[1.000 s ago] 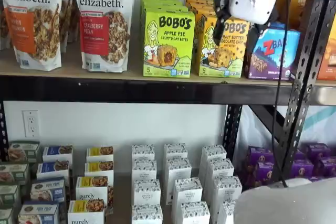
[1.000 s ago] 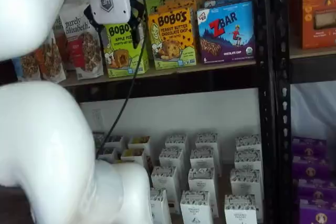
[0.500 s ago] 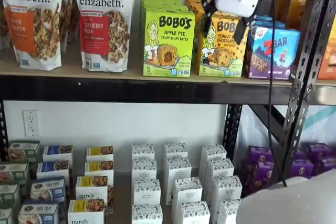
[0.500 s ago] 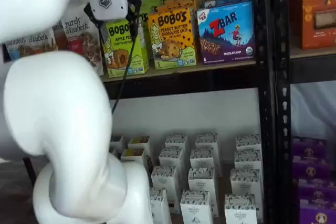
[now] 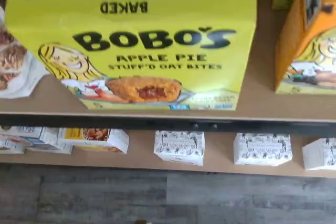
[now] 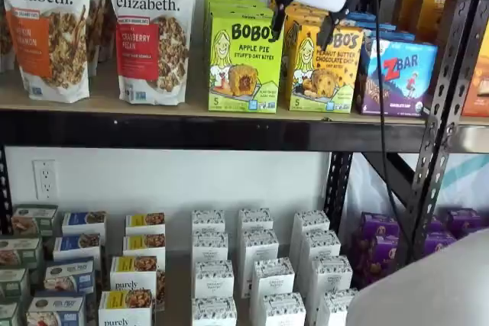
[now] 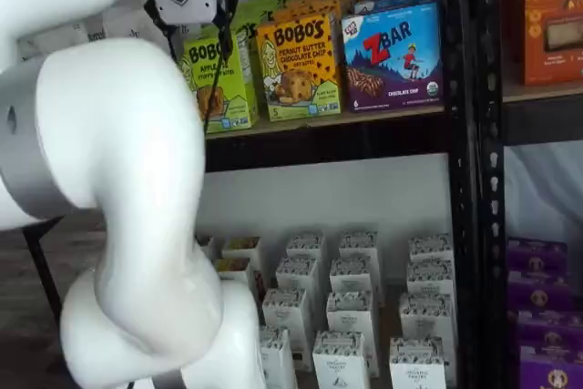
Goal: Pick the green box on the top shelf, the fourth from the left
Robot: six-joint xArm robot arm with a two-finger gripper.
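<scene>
The green box [image 6: 244, 62] is a lime-green Bobo's Apple Pie carton standing upright at the front of the top shelf [image 6: 191, 132]. It fills the wrist view [image 5: 142, 40] and shows partly behind the arm in a shelf view [image 7: 221, 75]. My gripper [image 6: 302, 37] hangs from the upper edge, in front of the gap between the green box and the yellow-orange Bobo's box [image 6: 322, 66]. A gap shows between its two black fingers, and they hold nothing. It also shows in a shelf view [image 7: 193, 32], just above the green box's front.
Purely Elizabeth bags [image 6: 151, 32] stand left of the green box. A blue-purple ZBar box [image 6: 397, 74] stands right of the orange one. A black upright [image 6: 447, 74] is at the right. Small white boxes [image 6: 256, 265] fill the lower shelf. The white arm [image 7: 118, 179] hides the left of one view.
The gripper has moved left and slightly up, from in front of the ZBar and orange boxes to the green box's right edge. The arm's elbow has swung across.
</scene>
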